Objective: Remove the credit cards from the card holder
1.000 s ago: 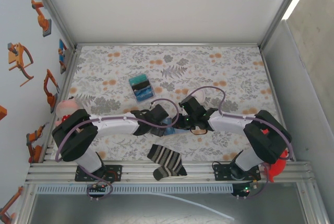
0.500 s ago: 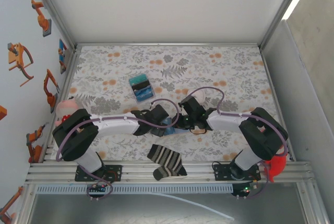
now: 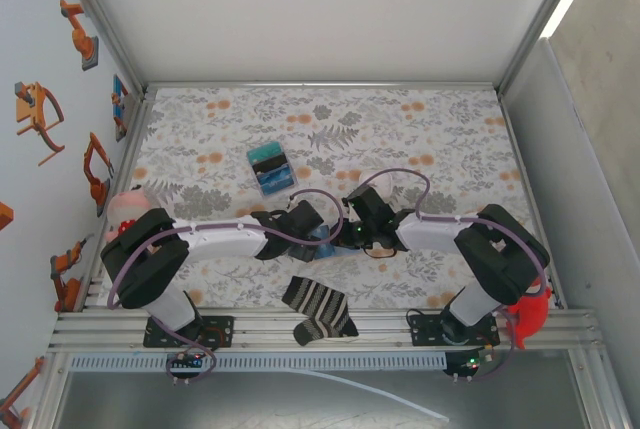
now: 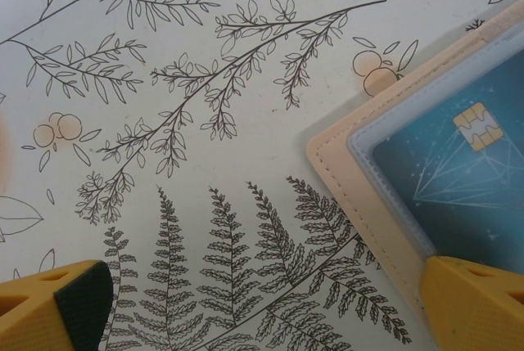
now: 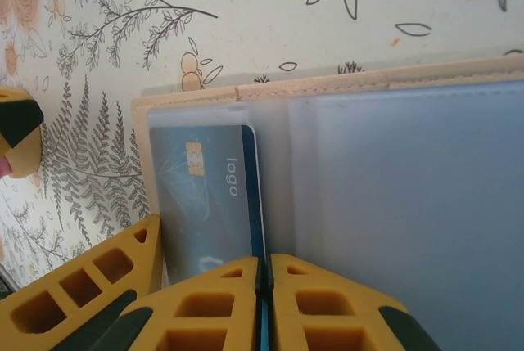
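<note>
At 11 o'clock from the two wrists, a clear box [image 3: 271, 169] of teal and blue items lies on the floral tablecloth [image 3: 440, 129]. The left gripper [image 4: 262, 310] stands with its fingers wide apart. The tan card holder [image 4: 360, 204] lies open at its 3 o'clock, with a teal credit card [image 4: 458, 179] under the clear sleeve. A striped sock [image 3: 318, 311] lies at 6 o'clock of the wrists. The right gripper [image 5: 264, 302] is pinched together on the credit card's long edge.

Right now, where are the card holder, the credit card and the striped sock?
card holder [image 4: 368, 204]: left wrist view, tan stitched border.
credit card [image 4: 458, 187]: left wrist view, teal face below the chip.
striped sock [image 3: 318, 309]: top external view, middle of the sock.
</note>
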Available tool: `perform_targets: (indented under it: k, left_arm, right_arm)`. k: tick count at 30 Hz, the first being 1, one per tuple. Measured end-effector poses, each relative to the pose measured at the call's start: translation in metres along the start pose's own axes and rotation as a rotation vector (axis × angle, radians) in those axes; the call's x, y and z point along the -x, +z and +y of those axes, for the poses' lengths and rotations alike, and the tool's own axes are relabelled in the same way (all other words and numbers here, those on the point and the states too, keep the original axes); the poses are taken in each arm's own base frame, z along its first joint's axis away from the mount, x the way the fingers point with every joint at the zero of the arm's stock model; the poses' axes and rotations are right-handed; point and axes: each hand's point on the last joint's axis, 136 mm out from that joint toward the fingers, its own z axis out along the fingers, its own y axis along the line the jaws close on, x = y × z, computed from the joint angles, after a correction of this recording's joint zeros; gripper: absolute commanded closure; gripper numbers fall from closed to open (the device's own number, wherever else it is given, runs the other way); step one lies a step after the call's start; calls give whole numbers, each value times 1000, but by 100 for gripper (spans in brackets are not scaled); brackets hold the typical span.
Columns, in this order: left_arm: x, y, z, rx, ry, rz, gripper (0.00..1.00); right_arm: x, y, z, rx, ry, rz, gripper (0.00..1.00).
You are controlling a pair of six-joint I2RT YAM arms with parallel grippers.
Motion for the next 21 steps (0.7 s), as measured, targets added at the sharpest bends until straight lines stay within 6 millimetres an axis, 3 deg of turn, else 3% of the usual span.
perform_targets:
  k: [21]
  left_arm:
    - [1, 0, 4, 33, 9, 6, 3]
  right_arm:
    - [1, 4, 6, 146, 51, -21, 88]
